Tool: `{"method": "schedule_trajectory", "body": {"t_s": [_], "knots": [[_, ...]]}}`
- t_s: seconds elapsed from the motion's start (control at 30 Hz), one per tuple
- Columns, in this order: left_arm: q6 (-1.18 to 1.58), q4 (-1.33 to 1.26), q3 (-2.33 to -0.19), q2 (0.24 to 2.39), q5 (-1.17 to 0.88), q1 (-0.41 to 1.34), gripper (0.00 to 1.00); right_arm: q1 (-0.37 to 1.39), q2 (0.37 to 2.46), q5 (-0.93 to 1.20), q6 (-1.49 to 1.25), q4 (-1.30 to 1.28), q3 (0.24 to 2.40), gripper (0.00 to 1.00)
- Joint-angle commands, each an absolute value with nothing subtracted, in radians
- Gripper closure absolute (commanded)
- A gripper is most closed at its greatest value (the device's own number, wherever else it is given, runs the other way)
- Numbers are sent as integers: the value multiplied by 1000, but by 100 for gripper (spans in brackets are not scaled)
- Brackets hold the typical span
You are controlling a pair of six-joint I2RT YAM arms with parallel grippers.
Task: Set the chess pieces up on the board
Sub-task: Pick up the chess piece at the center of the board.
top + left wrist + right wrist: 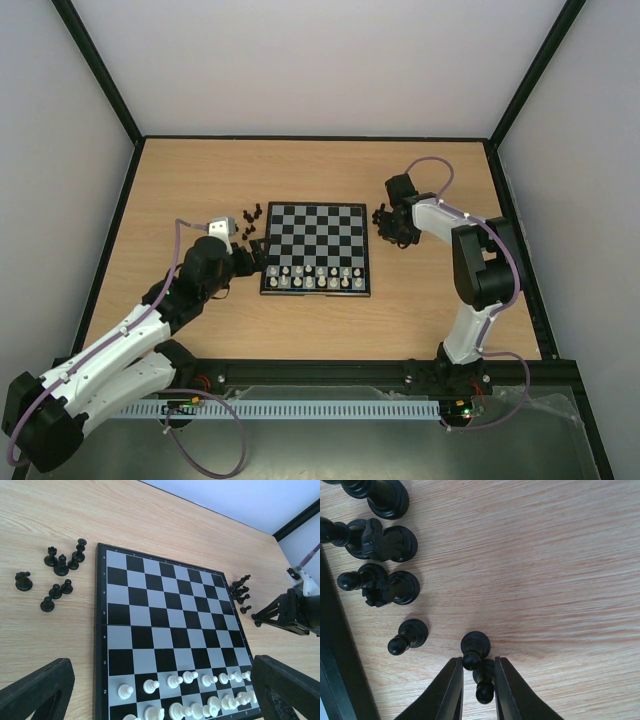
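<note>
My right gripper [478, 662] straddles a black pawn [484, 687] beside the board's [320, 235] right edge, ready to lift it. Its fingers are narrowly apart and I cannot tell if they grip. The left gripper [160, 672] hangs wide open, clear.

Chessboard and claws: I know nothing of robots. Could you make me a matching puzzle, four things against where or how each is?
Things:
1. white chess pieces
2. left claw
3. right claw
4. black chess pieces

Places or states:
A. straddling a black pawn on the table
B. wide open
C. on the board's near rows
D. on the table, either side of the board

Pairs: 1-C, 2-B, 3-A, 4-D
</note>
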State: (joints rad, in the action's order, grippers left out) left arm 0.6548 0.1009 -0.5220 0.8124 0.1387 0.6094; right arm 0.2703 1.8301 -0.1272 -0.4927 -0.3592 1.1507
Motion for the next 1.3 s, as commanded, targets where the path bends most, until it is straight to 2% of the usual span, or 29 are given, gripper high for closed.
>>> {"method": "schedule_trajectory", "body": {"t_s": [0.0,0.1,0.37,0.4,0.5,0.7,1.07,1.27], "knots": [[642,72,-508,815,132,598,0,268,1827,-118,-480,-371,1143,84],[642,66,-508,822,128,596,1,268,1818,-118,-479,-373,1136,89],[644,54,-509,841,118,594,1,268,1803,-111,-477,-377,1126,91],[643,53,-509,841,118,594,1,267,1801,-111,-477,-376,1124,90],[643,51,-510,844,117,594,1,269,1802,-104,-473,-383,1123,77],[642,48,-511,850,117,594,1,277,1783,-121,-474,-380,1108,76],[639,41,-512,863,115,594,0,289,1777,-135,-473,-381,1110,94],[637,40,-514,867,114,594,1,312,1764,-148,-472,-401,1111,97]]}}
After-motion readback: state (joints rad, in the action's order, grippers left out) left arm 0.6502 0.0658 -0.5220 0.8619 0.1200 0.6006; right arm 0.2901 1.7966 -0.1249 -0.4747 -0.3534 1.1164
